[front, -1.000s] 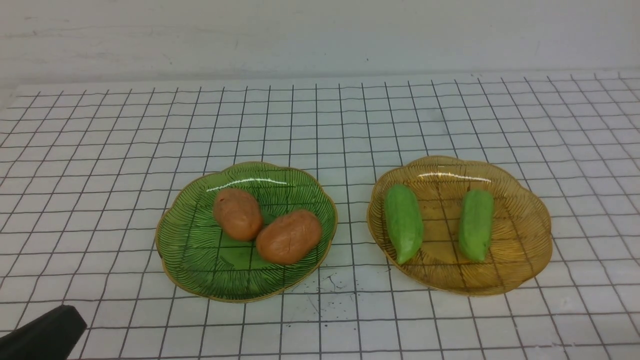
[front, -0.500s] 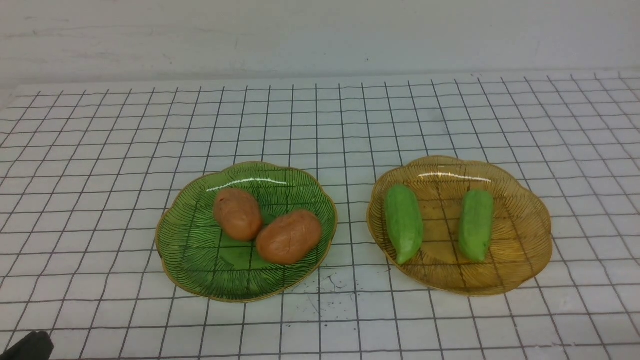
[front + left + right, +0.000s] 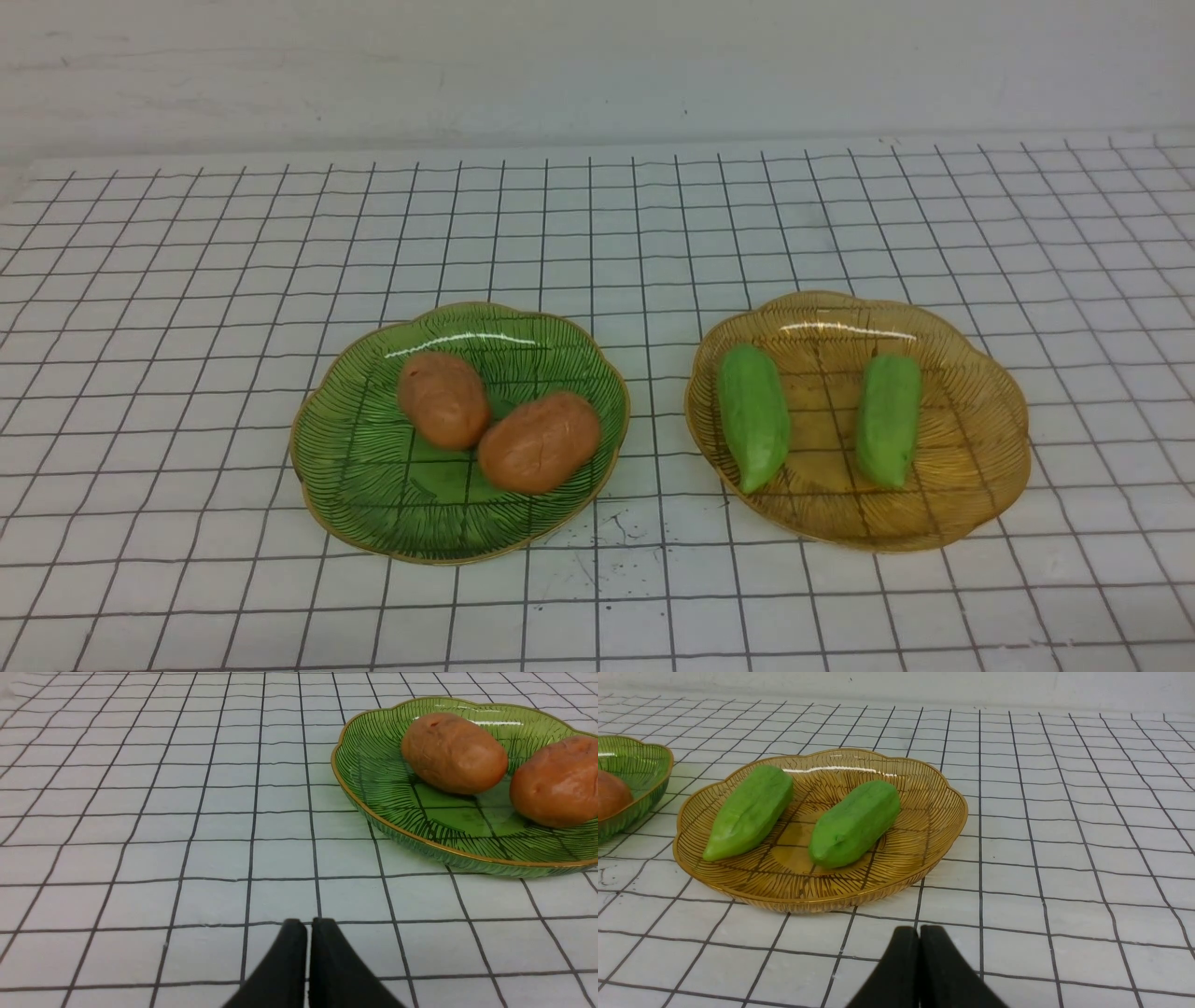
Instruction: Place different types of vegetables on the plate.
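Note:
Two orange-brown potato-like lumps (image 3: 443, 399) (image 3: 540, 442) lie touching in the green plate (image 3: 364, 476). Two light green cucumber-like pieces (image 3: 753, 415) (image 3: 888, 419) lie side by side, apart, in the amber plate (image 3: 980, 448). Neither gripper shows in the front view. In the left wrist view my left gripper (image 3: 308, 924) is shut and empty over the mat, short of the green plate (image 3: 373, 784) and its potatoes (image 3: 453, 753) (image 3: 558, 781). In the right wrist view my right gripper (image 3: 919, 931) is shut and empty, just short of the amber plate (image 3: 924, 807) with both cucumbers (image 3: 749, 812) (image 3: 854, 823).
The plates stand side by side on a white mat with a black grid (image 3: 597, 233). A plain pale wall (image 3: 597, 65) rises behind the mat. Dark scuff marks (image 3: 611, 546) lie on the mat between the plates, near the front.
The dark left arm at the front view's bottom left corner has drawn back out of that view. The plates and vegetables have not moved.

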### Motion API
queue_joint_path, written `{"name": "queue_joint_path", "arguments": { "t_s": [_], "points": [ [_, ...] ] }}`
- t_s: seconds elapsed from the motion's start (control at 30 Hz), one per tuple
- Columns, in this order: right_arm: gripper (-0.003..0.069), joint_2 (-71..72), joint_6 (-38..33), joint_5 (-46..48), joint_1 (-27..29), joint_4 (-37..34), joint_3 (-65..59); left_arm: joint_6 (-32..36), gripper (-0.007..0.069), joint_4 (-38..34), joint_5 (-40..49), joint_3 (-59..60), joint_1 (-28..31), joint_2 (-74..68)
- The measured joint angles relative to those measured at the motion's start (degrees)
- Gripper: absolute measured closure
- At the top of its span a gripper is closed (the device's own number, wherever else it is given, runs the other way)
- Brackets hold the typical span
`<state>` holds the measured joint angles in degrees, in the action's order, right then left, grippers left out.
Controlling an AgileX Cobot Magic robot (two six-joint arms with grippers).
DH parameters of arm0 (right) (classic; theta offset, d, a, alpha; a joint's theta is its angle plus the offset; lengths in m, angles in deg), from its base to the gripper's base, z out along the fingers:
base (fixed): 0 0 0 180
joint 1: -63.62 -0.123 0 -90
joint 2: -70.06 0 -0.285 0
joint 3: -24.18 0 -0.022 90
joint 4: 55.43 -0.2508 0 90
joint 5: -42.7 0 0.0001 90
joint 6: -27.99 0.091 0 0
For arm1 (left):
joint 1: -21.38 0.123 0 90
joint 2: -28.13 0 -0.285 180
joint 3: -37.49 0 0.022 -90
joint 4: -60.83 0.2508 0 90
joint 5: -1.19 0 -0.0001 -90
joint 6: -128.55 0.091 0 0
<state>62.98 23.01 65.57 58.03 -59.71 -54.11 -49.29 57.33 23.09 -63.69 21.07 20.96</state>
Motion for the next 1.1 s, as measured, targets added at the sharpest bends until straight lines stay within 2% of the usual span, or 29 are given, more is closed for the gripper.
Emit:
{"name": "queue_joint_path", "arguments": {
  "t_s": [1.1],
  "points": [
    [0.0674,0.0,1.1,0.0,0.0,0.0,0.0,0.0,0.0631,0.0,0.1,0.0,0.0,0.0]
  ]
}}
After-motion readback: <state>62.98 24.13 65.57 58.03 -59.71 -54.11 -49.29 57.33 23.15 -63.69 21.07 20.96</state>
